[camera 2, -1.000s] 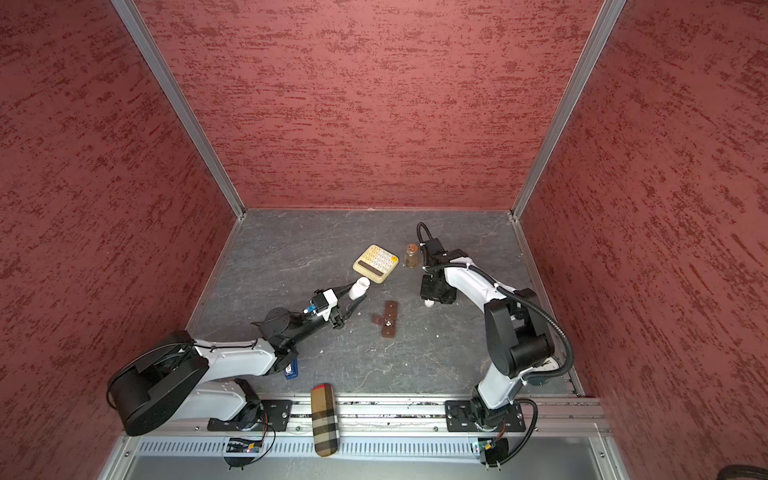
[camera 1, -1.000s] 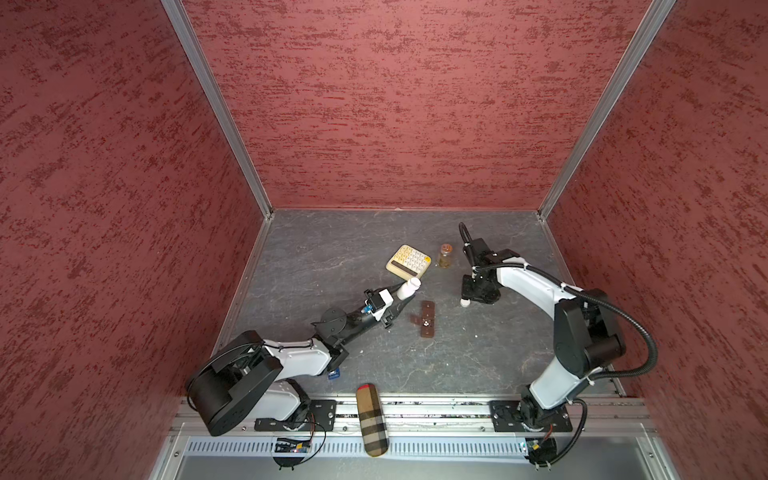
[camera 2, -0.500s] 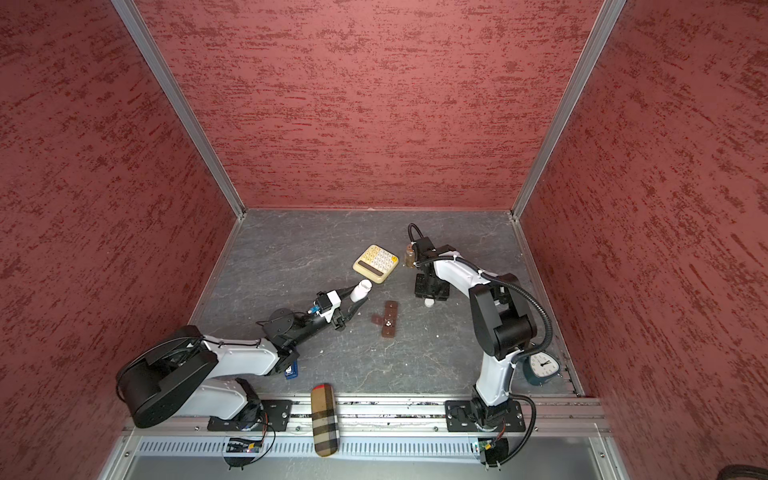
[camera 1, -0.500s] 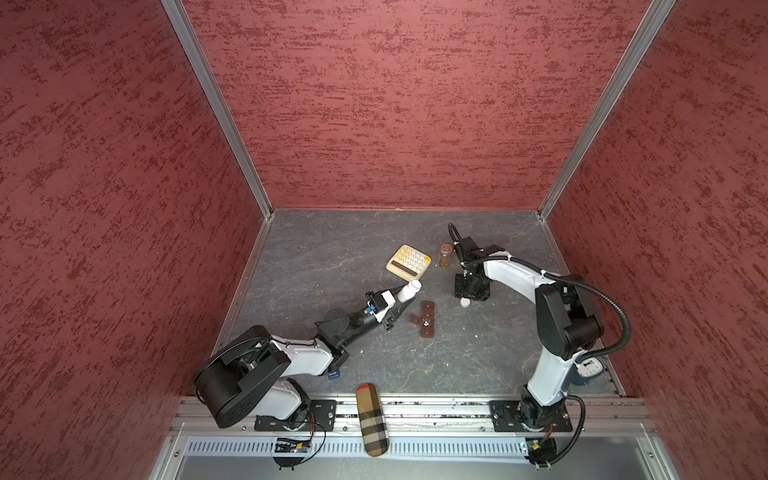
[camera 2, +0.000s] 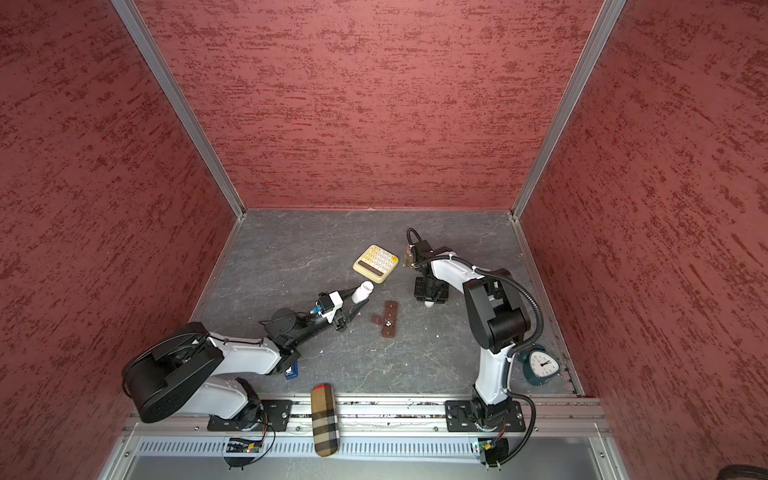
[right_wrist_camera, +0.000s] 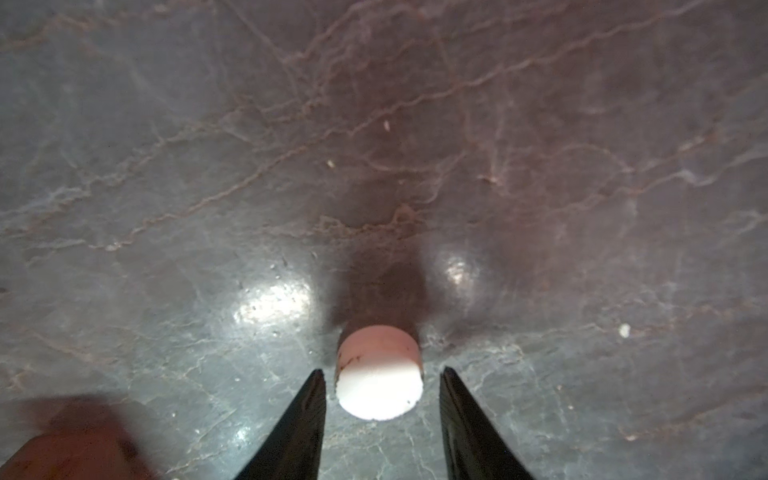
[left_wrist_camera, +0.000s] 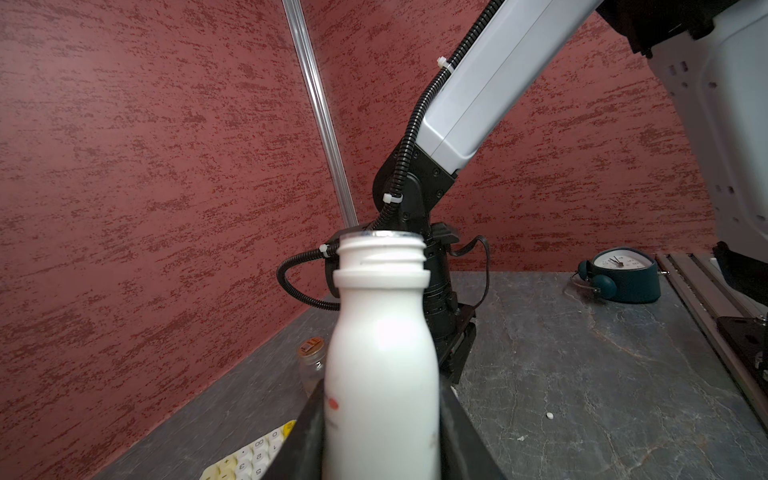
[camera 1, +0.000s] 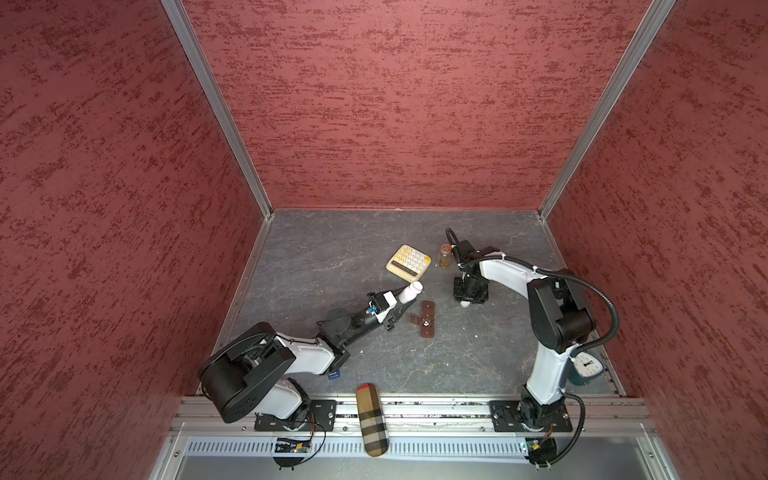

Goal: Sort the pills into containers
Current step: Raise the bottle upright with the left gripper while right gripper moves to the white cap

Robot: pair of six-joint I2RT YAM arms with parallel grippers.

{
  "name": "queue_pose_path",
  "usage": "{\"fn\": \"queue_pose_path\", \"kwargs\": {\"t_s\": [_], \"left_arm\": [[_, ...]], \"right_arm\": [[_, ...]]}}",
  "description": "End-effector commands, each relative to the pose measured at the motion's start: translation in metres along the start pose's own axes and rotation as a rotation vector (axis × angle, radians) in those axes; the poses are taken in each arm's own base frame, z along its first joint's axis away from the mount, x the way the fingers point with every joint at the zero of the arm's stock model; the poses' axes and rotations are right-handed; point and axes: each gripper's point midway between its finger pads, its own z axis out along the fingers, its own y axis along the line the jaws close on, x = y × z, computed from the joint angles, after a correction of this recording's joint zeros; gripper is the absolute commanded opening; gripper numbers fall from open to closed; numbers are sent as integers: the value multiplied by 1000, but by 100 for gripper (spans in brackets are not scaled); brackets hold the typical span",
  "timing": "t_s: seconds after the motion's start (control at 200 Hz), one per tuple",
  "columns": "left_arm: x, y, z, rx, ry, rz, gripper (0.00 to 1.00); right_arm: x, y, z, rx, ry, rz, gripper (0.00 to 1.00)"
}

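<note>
My left gripper (left_wrist_camera: pixel 382 388) is shut on a small white bottle (left_wrist_camera: pixel 380 353), uncapped and tilted up from the floor (camera 1: pixel 409 293). The bottle's white cap (right_wrist_camera: pixel 379 372) lies on the floor (camera 1: pixel 465 303). My right gripper (right_wrist_camera: pixel 382 370) stands over the cap, open, with a gap between each finger and the cap. The containers (camera 1: pixel 428 319) are a dark brown strip box lying between the two grippers, with one lid open and white pills (camera 1: pixel 426 322) inside. A loose white pill (left_wrist_camera: pixel 550 415) lies on the floor near the right arm.
A cream calculator (camera 1: pixel 408 260) and a clear amber bottle (camera 1: pixel 444 255) sit behind the grippers. A teal alarm clock (camera 1: pixel 586 368) stands by the right arm's base. A plaid case (camera 1: pixel 372 419) lies across the front rail. Red walls enclose three sides.
The right arm's elbow has swung left and uncovered the clock, while its gripper stays over the cap. The left arm has lowered the bottle a little.
</note>
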Motion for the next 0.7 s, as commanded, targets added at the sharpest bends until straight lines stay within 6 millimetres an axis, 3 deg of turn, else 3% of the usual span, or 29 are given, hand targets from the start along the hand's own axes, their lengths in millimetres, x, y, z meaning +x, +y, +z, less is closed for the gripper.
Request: {"fn": "queue_pose_path", "kwargs": {"t_s": [0.0,0.486,0.696], "left_arm": [[-9,2,3,0,-35,22,0],[-6,2,3,3,-26,18,0],[2,3,6,7,-8,-6,0]], "right_arm": [[-9,4,-3,4,-28,2,44],[-11,4,-5,2,-37,-4,34],[-12,6,-33,-29,-65,-3,31]]}}
